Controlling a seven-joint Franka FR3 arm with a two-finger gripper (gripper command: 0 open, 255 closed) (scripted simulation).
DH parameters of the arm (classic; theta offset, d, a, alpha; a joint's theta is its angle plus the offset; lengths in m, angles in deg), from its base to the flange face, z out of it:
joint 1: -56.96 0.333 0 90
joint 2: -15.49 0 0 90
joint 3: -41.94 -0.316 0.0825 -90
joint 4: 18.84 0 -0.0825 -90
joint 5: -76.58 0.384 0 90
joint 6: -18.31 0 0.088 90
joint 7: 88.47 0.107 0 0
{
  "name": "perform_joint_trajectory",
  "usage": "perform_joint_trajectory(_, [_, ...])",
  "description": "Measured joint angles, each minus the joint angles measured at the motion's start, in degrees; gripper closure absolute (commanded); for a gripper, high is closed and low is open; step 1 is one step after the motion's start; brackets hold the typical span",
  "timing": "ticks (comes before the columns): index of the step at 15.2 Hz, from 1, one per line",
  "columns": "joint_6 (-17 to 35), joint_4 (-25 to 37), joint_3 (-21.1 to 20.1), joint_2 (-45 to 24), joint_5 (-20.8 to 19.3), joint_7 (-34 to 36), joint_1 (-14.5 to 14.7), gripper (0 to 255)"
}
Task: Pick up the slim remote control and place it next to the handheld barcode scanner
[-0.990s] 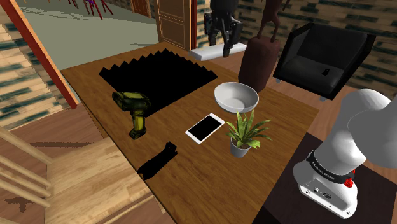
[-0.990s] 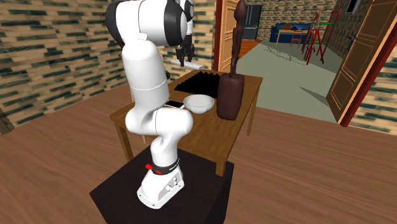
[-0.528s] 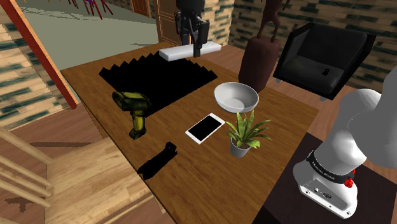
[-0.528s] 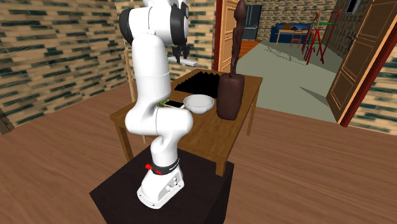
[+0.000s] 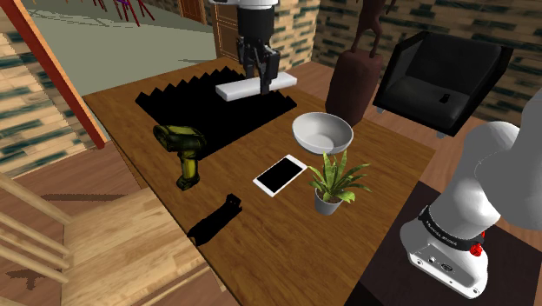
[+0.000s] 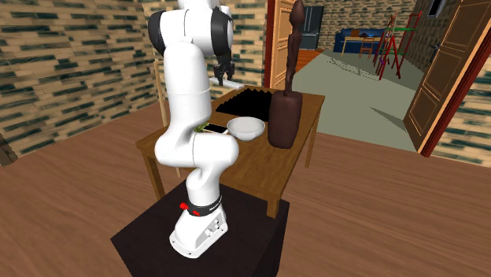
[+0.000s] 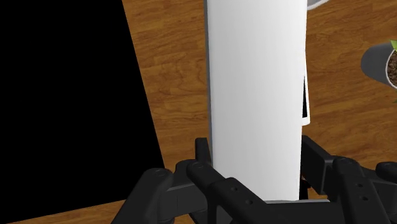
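A slim white remote control hangs level in the air above the far part of the wooden table, over a black jagged patch. My black gripper comes down on it from above and is shut on its middle. In the wrist view the white remote runs straight out between the two fingers, which clasp its sides. The yellow and black handheld barcode scanner lies on the table near the shoulder view's left edge, well in front of and left of the remote. The gripper is partly hidden by the arm in the second exterior view.
A white bowl, a flat phone with a black screen and a small potted plant stand toward the shoulder view's right. A small black object lies near the front. A dark brown statue and black armchair stand behind.
The gripper with the remote has moved toward the shoulder view's left over the last second and come lower over the black patch. The things on the table stay put.
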Motion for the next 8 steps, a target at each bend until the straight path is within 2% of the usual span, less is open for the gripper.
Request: perform_joint_trajectory(8, [6.1, -6.2, 0.0, 0.1, 0.0, 0.0, 0.0, 255])
